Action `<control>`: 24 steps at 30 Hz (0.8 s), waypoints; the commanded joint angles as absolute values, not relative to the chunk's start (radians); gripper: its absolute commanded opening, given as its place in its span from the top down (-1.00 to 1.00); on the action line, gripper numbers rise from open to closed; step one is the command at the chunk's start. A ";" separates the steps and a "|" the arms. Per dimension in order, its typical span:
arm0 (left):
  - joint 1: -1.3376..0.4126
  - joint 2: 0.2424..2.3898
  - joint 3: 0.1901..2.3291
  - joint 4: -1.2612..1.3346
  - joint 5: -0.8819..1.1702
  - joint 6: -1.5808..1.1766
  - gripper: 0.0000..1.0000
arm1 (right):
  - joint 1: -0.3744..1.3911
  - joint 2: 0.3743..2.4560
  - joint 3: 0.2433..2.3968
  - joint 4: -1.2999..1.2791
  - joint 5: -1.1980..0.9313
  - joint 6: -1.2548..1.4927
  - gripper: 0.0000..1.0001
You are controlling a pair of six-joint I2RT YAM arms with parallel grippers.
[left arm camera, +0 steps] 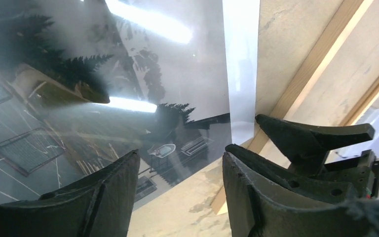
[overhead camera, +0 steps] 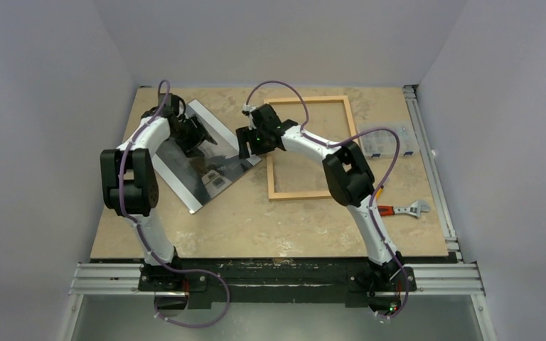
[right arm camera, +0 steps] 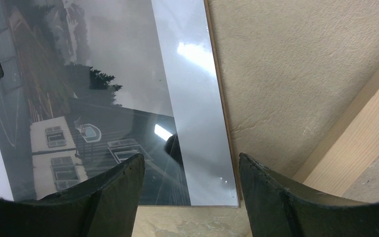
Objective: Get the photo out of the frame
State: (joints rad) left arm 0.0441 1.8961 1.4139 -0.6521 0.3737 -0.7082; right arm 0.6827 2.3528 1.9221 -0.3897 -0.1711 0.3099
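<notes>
Lying diagonally left of frame [overhead camera: 309, 193], photo [overhead camera: 210, 181], left tool [left arm camera: 180, 159] wide, right tool [right arm camera: 190, 163] wide.

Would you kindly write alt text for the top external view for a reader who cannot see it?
A dark photo lies askew on the table, left of an empty wooden frame. The left tool hovers over its middle, the right tool at its right corner. A wrench lies at right.
</notes>
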 commanded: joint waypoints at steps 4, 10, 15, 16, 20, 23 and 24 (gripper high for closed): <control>0.022 1.951 1.480 -0.768 0.321 -0.612 0.03 | 0.692 2.268 1.902 -0.360 -0.190 0.305 -0.33; 0.018 1.919 1.469 -0.754 0.290 -0.613 0.07 | 0.696 2.228 1.853 -0.324 -0.207 0.320 -0.32; 0.018 1.891 1.466 -0.752 0.274 -0.605 0.06 | 0.707 2.225 1.844 -0.308 -0.239 0.329 -0.31; 0.018 1.889 1.468 -0.753 0.276 -0.605 0.06 | 0.706 2.229 1.847 -0.304 -0.254 0.335 -0.31; 0.017 1.882 1.467 -0.745 0.284 -0.603 -0.01 | 0.707 2.240 1.856 -0.308 -0.247 0.352 -0.31; 0.010 1.872 1.466 -0.742 0.277 -0.588 -0.13 | 0.706 2.251 1.871 -0.344 -0.160 0.319 -0.36; 0.009 1.875 1.471 -0.752 0.275 -0.581 -0.16 | 0.707 2.262 1.884 -0.362 -0.134 0.305 -0.38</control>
State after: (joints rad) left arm 0.0185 1.9282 1.4509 -0.7509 0.2890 -0.6235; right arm 0.7040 2.2742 1.8473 -0.3374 -0.2142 0.3317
